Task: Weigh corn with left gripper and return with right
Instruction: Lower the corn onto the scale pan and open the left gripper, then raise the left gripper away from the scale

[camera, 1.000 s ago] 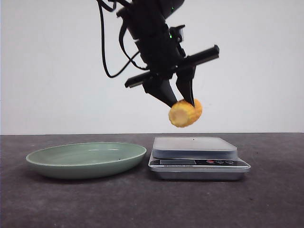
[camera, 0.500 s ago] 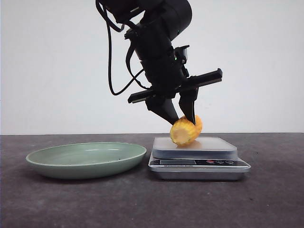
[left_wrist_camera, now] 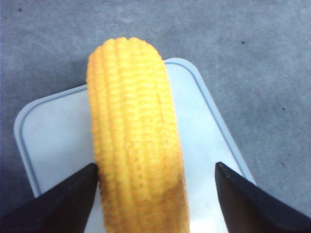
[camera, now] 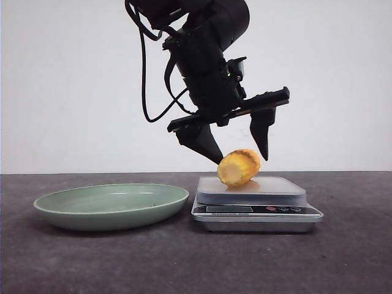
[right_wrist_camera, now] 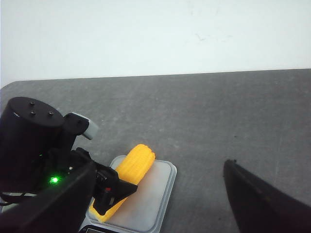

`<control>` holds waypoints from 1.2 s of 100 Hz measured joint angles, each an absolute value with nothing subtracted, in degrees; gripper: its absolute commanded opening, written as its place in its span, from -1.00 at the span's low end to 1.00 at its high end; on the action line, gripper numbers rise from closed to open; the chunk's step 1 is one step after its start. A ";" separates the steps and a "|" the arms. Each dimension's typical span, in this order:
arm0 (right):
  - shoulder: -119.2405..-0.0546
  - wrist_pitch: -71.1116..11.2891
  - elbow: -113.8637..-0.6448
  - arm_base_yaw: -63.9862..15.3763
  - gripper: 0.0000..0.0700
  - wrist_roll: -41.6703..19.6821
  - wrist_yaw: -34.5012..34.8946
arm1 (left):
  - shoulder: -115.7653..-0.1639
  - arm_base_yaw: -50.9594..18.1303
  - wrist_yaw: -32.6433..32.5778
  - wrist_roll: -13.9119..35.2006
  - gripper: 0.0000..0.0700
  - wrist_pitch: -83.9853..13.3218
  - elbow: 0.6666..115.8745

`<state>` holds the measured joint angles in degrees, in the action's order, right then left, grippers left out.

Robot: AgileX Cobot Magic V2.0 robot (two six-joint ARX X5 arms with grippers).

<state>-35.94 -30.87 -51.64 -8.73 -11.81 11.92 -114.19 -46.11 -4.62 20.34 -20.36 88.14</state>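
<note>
The corn (camera: 239,167), a stubby yellow cob piece, lies on its side on the platform of the silver scale (camera: 272,188). My left gripper (camera: 241,158) hangs just above it, open, with a finger on each side. In the left wrist view the corn (left_wrist_camera: 133,141) fills the space between the pointed fingers of the left gripper (left_wrist_camera: 156,165); one tip sits right against the cob and the other stands well apart from it. My right gripper (right_wrist_camera: 159,164) is open and holds nothing. It looks from a distance at the corn (right_wrist_camera: 140,159) and the scale (right_wrist_camera: 155,194).
A shallow green dish (camera: 61,201) rests on the dark table to the left of the scale. The left arm's black body (right_wrist_camera: 29,141) with its green light stands beside the scale in the right wrist view. A white wall lies behind the table.
The left gripper came down with the corn, set it on the scale platform, and its fingers spread apart. The corn now lies free on the platform.
</note>
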 measured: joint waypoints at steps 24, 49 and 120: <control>-35.94 -31.27 -51.64 -8.73 0.51 -11.81 11.97 | -104.86 -46.19 -6.26 18.04 0.36 -23.29 88.51; -36.01 -31.99 -51.64 -8.75 0.52 -11.81 11.99 | -88.99 -45.12 -16.43 10.83 0.36 -36.07 89.12; -51.13 -17.54 -51.81 -19.42 0.52 -15.46 13.30 | -43.99 -34.24 -29.43 10.55 0.34 -64.36 88.44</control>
<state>-51.13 -17.54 -51.81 -19.42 -15.46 13.30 -43.99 -34.24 -29.43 10.55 -64.36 88.44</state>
